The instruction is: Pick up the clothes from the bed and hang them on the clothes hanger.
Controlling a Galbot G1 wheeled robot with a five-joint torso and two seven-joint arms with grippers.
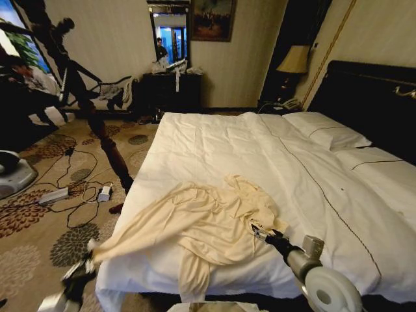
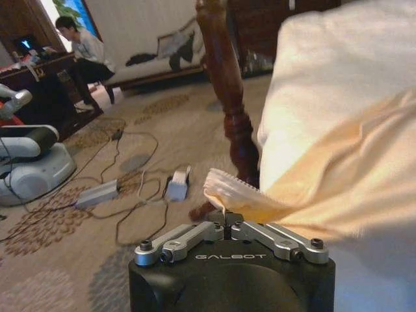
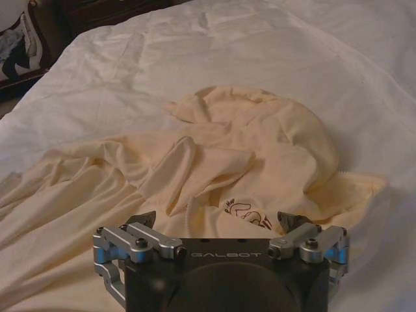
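Observation:
The clothes [image 1: 195, 224], a wrinkled cream garment, lie spread over the near left part of the bed [image 1: 214, 136] on its white duvet. One sleeve trails off the bed's left edge. My left gripper [image 1: 89, 255] sits low beside that edge, shut on the sleeve's ribbed cuff [image 2: 227, 188]; the left wrist view shows the left gripper [image 2: 225, 220] pinched on it. My right gripper [image 1: 257, 231] hovers open just above the garment's right side, the right gripper [image 3: 218, 220] straddling a small printed logo on the clothes [image 3: 227, 149]. The clothes hanger is the dark wooden stand by the bed's left side.
The clothes hanger's dark turned wooden post [image 1: 107, 146] stands close to the bed's left side. Cables and power bricks [image 1: 65, 195] lie on the patterned carpet, with a white machine base [image 1: 13, 172] farther left. Pillows [image 1: 325, 130] and a black headboard [image 1: 370, 97] are at the right.

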